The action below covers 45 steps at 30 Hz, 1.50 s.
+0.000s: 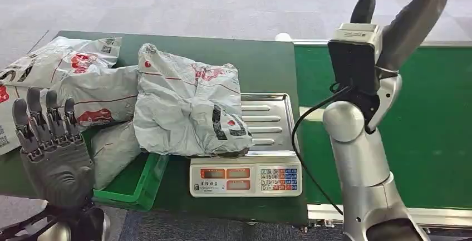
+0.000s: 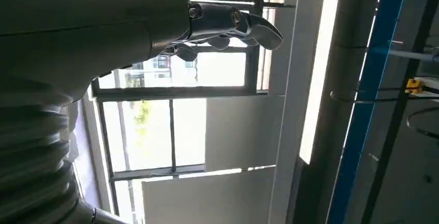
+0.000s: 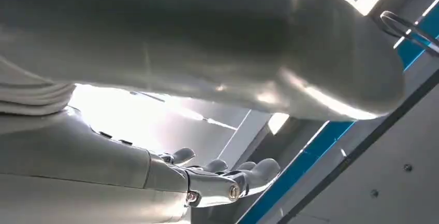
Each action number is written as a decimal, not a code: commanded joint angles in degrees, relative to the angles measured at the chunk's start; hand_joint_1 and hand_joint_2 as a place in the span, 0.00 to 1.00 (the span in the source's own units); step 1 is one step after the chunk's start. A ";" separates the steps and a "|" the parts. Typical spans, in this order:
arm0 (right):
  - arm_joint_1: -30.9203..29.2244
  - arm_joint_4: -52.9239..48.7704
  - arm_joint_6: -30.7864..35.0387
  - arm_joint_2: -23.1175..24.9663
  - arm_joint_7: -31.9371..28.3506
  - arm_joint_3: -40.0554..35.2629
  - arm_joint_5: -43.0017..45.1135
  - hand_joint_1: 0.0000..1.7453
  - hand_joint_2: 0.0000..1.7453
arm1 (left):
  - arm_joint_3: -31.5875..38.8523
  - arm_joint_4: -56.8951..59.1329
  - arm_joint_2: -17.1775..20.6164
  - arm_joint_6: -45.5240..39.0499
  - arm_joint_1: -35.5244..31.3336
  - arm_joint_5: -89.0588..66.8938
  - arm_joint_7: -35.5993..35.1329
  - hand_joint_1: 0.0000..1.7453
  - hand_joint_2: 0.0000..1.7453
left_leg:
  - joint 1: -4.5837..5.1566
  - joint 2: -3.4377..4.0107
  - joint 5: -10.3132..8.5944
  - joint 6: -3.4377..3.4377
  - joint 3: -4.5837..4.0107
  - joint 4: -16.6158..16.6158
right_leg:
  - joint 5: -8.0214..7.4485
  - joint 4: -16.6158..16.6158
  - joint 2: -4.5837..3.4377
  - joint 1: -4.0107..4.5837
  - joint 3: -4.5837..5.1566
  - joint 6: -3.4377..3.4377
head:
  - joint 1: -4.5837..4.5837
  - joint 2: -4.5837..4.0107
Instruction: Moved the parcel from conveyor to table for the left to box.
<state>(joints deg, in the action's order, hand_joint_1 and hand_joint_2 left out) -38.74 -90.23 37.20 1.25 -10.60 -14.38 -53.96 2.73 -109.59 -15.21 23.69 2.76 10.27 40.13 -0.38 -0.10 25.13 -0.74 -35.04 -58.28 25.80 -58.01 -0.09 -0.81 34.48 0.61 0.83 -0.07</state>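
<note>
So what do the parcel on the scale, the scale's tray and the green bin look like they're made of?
The parcel looks like a soft grey plastic mailer: crumpled, creased, slightly glossy. The scale has a tray that looks like brushed stainless steel: silver, ribbed, reflective. The green bin seems to be rigid moulded plastic, with a thick uniform rim.

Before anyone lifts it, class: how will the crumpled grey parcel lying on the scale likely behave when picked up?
The grey parcel looks like a creased plastic mailer, so it will probably sag and fold rather than stay stiff. Its glossy film may be slippery. It overhangs the scale toward the green bin, so a push might slide it off.
</note>
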 commanded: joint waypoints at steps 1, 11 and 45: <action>-0.61 0.44 0.02 -1.18 0.06 1.14 0.17 0.00 0.00 | -0.24 1.61 -0.06 -0.54 -2.50 -0.19 -0.13 0.00 1.00 | -0.01 -0.12 -0.02 0.02 0.04 0.04 | 0.02 0.06 0.14 0.02 -0.10 -0.03 | -0.02 0.00; -0.63 0.49 0.00 -1.19 0.09 1.18 0.23 0.00 0.00 | -0.31 1.58 0.02 -0.62 -2.55 -0.32 -0.13 0.00 1.00 | -0.02 -0.14 -0.02 0.02 0.08 0.07 | 0.02 0.09 0.16 0.03 -0.14 -0.04 | 0.00 0.00; -1.01 8.01 -0.68 3.24 0.24 -1.07 0.97 0.00 0.00 | -44.67 84.98 10.69 -27.78 -54.93 -89.22 -24.95 0.00 1.00 | -0.02 0.20 -0.58 0.06 -0.25 0.10 | -0.71 0.14 -0.11 0.05 0.23 0.04 | 0.00 0.00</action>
<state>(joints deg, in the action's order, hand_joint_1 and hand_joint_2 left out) -38.53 -86.55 36.30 4.26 -10.45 -14.62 -52.98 -35.00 -36.45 -5.64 -4.15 -47.23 -78.69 15.19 -0.35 0.02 24.55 -0.67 -35.44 -58.27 25.14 -58.01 -0.15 -0.83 34.84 0.70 0.83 -0.07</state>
